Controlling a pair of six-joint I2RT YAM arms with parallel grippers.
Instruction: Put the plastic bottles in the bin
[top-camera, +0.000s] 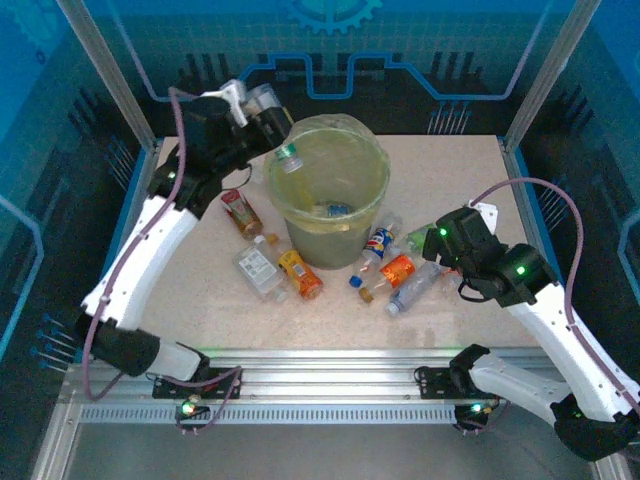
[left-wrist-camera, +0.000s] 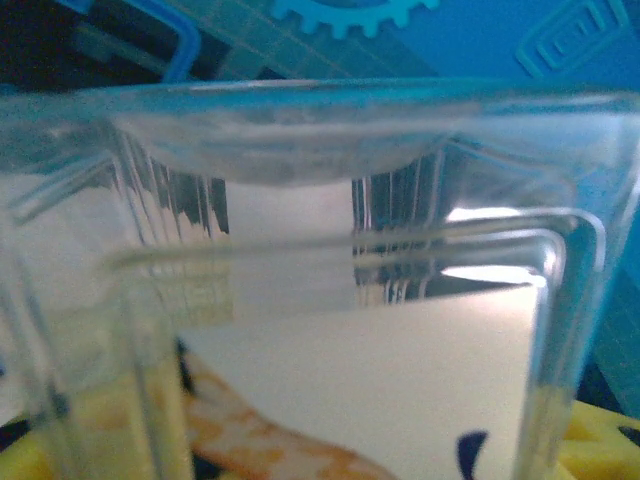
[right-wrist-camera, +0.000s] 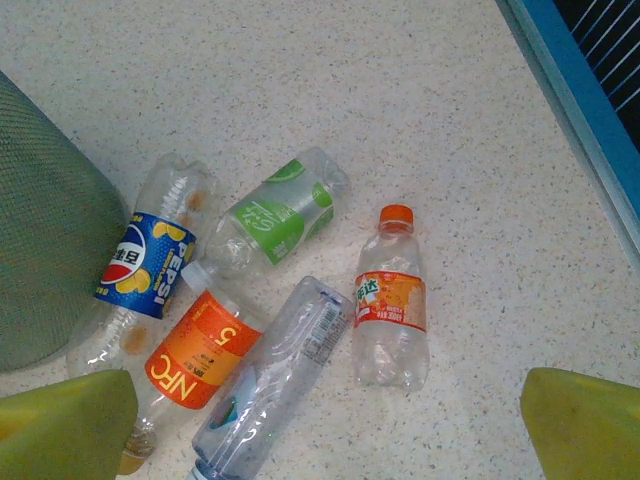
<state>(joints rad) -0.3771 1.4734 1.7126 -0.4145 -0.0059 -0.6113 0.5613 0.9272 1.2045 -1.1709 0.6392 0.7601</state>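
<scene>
Top external view: the left gripper (top-camera: 262, 110) is seen clamped on a clear bottle (top-camera: 287, 156) above the bin (top-camera: 330, 245), at its ten o'clock rim. The right gripper (top-camera: 432, 240) is held wide open over loose bottles (top-camera: 398, 272) laid on the table (top-camera: 450, 170) at the bin's four o'clock.

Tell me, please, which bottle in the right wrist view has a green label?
The clear crumpled bottle lying beside the Pepsi bottle; its neighbours' labels are blue, orange or whitish.
</scene>
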